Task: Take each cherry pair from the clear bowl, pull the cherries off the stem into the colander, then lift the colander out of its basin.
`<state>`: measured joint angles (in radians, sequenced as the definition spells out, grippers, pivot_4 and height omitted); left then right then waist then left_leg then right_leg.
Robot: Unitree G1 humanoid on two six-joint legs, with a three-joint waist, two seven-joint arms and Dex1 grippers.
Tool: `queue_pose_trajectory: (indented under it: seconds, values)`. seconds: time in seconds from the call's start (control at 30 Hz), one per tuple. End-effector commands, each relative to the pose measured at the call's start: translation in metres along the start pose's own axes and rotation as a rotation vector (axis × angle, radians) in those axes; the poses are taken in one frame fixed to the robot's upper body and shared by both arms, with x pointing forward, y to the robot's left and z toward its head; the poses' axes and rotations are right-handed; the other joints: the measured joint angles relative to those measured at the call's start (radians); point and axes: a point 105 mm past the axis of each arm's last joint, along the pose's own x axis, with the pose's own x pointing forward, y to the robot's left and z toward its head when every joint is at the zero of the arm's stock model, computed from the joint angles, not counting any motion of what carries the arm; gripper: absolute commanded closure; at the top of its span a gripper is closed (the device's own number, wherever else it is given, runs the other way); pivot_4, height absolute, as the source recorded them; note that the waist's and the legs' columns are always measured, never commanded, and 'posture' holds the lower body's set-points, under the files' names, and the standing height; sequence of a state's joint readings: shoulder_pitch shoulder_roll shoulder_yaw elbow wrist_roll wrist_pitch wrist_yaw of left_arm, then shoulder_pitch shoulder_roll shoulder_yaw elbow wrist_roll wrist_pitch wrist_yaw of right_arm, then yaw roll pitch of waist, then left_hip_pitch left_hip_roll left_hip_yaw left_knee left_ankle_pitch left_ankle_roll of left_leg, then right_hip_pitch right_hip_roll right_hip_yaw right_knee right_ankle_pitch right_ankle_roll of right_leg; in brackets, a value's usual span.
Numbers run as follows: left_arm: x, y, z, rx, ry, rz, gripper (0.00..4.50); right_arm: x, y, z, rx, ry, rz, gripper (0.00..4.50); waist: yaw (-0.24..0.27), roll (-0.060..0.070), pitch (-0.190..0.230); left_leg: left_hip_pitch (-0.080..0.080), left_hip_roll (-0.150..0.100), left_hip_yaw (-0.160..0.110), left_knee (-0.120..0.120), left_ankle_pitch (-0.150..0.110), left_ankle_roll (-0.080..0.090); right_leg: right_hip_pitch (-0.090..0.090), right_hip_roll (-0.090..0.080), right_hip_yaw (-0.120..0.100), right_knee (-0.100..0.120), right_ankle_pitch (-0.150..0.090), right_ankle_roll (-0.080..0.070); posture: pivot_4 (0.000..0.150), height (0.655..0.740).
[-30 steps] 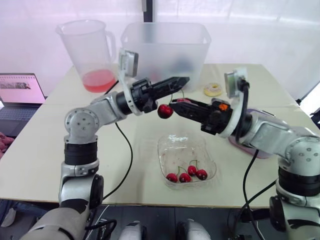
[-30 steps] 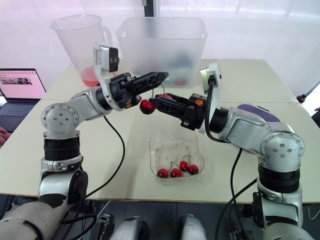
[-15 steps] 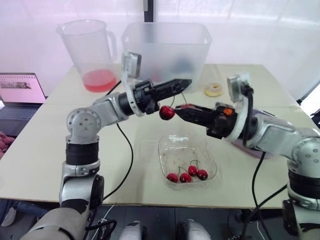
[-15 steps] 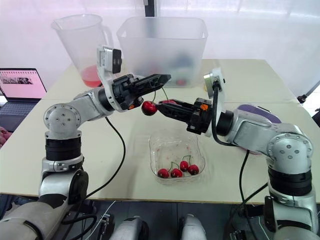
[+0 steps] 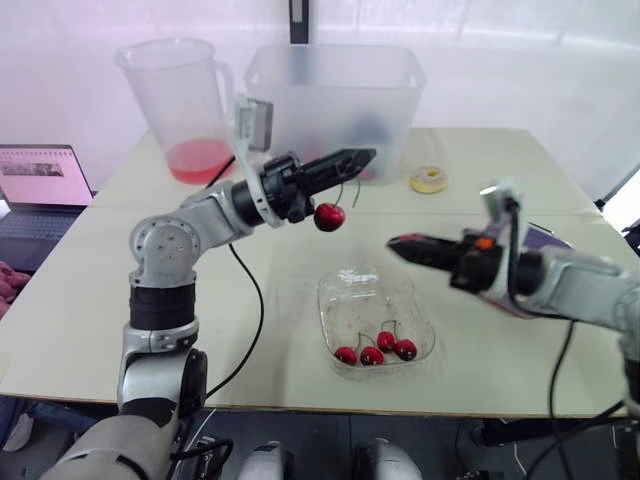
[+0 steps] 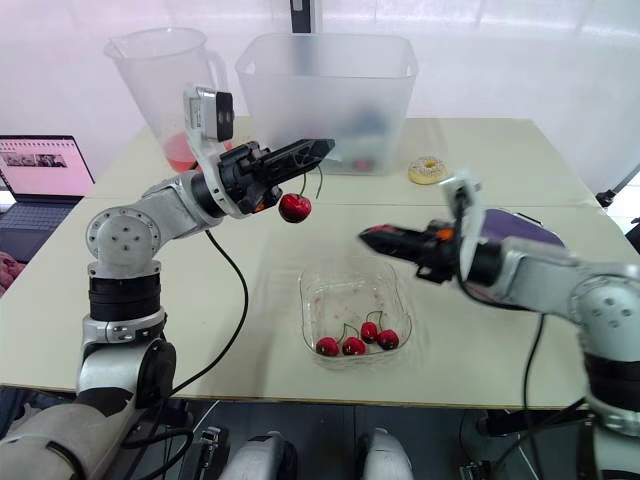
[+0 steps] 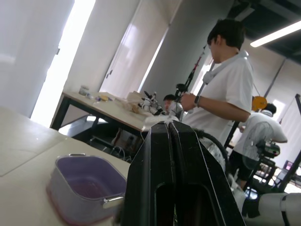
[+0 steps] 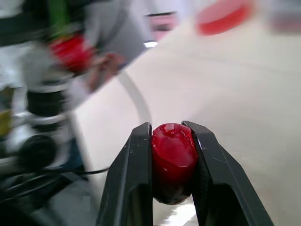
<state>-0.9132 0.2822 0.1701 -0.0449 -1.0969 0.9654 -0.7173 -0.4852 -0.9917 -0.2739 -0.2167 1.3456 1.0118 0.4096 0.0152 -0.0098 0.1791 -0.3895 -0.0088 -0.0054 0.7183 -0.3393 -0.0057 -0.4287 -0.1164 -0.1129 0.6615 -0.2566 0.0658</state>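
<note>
Left eye view: four bowl [image 5: 365,295] cherries [image 5: 371,355]

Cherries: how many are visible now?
6. Four cherries lie in the clear bowl, one hangs by its stem from the left gripper, one cherry sits in the right gripper. The frosted tub may hide more.

The place is a robotics lab or test hall, not a home. The pale table [image 5: 80,300] stands against a white curtain [image 5: 520,70], and an open laptop [image 5: 40,185] sits just beside it. The left wrist view looks out into a large room with a broad concrete column [image 7: 188,52], a ceiling strip light [image 7: 275,34] and a cluttered workbench [image 7: 101,109]. A standing person [image 7: 230,94] in a white shirt is there, with another person [image 7: 263,134] behind and a third [image 7: 168,100] at the bench.
</note>
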Motion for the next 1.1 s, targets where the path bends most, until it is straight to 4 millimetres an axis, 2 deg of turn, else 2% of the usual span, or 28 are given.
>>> queue_pose_trajectory:
  seconds: [0.03,0.13,0.23,0.33,0.43,0.5,0.57,0.7,0.73,0.97,1.03,1.1]
  values:
    - [-0.001,-0.006,0.001,0.070,0.010,-0.011,4.50,-0.033,-0.051,0.028,-0.162,-0.025,-0.293,3.98,-0.001,0.000,0.000,0.000,0.000,0.000,0.000,0.000,0.000,0.000,0.000,0.000,0.000,0.000,0.000,0.150,0.6886]
    - [-0.003,-0.006,0.000,0.085,0.012,-0.004,4.50,-0.056,-0.083,0.028,-0.225,0.031,-0.451,3.98,-0.001,0.000,0.000,0.000,0.001,0.000,-0.001,0.000,0.000,0.000,0.001,0.000,-0.001,0.000,0.000,0.150,0.6886]
    - [-0.006,-0.005,-0.005,0.106,0.025,0.010,4.50,-0.070,-0.108,0.005,-0.217,0.117,-0.550,3.98,-0.002,0.000,0.000,0.000,0.001,0.000,-0.001,0.001,-0.001,0.000,0.001,0.000,-0.001,0.000,0.000,0.150,0.6886]
    - [-0.007,-0.006,-0.009,0.112,0.030,0.010,4.50,-0.071,-0.118,-0.013,-0.190,0.148,-0.575,3.98,-0.002,0.000,0.000,0.000,0.001,0.001,-0.001,0.003,-0.006,0.000,0.000,0.000,-0.001,0.000,0.000,0.150,0.6886]
    - [-0.007,-0.007,-0.011,0.110,0.040,0.010,4.50,-0.068,-0.122,-0.020,-0.137,0.139,-0.569,3.98,-0.002,0.002,0.001,0.001,0.001,0.001,-0.001,0.004,-0.007,0.000,0.000,0.000,0.000,0.000,0.000,0.150,0.6886]
    - [-0.007,-0.010,-0.014,0.095,0.059,0.001,4.50,-0.070,-0.127,-0.025,-0.131,0.154,-0.594,2.98,-0.001,0.002,0.001,0.000,0.002,0.001,-0.001,0.004,-0.007,0.000,0.001,0.000,0.000,0.000,0.000,0.150,0.6886]
    - [-0.008,-0.011,-0.016,0.086,0.073,-0.006,4.50,-0.070,-0.128,-0.027,-0.136,0.170,-0.598,2.22,0.001,0.002,0.001,0.000,0.001,0.001,-0.001,0.004,-0.007,0.000,0.000,0.000,0.000,0.000,0.000,0.150,0.6886]
    - [-0.010,-0.012,-0.016,0.083,0.075,0.001,4.50,-0.068,-0.120,-0.010,-0.195,0.157,-0.576,0.27,-0.001,0.002,0.002,0.000,0.001,0.001,0.000,0.004,-0.007,0.000,0.000,0.000,-0.001,0.000,0.000,0.150,0.6886]
    - [-0.010,-0.011,-0.015,0.086,0.071,0.006,4.50,-0.067,-0.118,-0.006,-0.219,0.158,-0.575,0.07,-0.001,0.002,0.002,0.000,0.001,0.001,0.000,0.004,-0.007,0.000,0.000,0.000,0.000,0.000,0.000,0.150,0.6886]
    - [-0.004,-0.010,-0.012,0.083,0.030,0.007,4.50,-0.051,-0.074,0.036,-0.287,0.058,-0.433,0.07,-0.001,0.002,0.002,0.000,0.001,0.000,0.000,0.004,-0.007,0.000,0.000,0.000,0.000,0.000,0.000,0.150,0.6886]
    - [-0.002,-0.009,-0.012,0.071,0.031,0.004,4.50,-0.042,-0.050,0.049,-0.282,-0.006,-0.309,0.07,-0.001,0.002,0.002,0.000,0.001,0.000,0.000,0.004,-0.008,0.000,0.000,0.000,0.000,0.000,0.000,0.150,0.6886]
    - [-0.001,-0.009,-0.011,0.066,0.029,-0.004,4.50,-0.029,-0.018,0.051,-0.260,-0.048,-0.131,0.07,-0.001,0.002,0.002,0.000,0.001,0.000,0.000,0.004,-0.008,0.000,0.000,0.000,-0.001,0.000,0.000,0.150,0.6886]
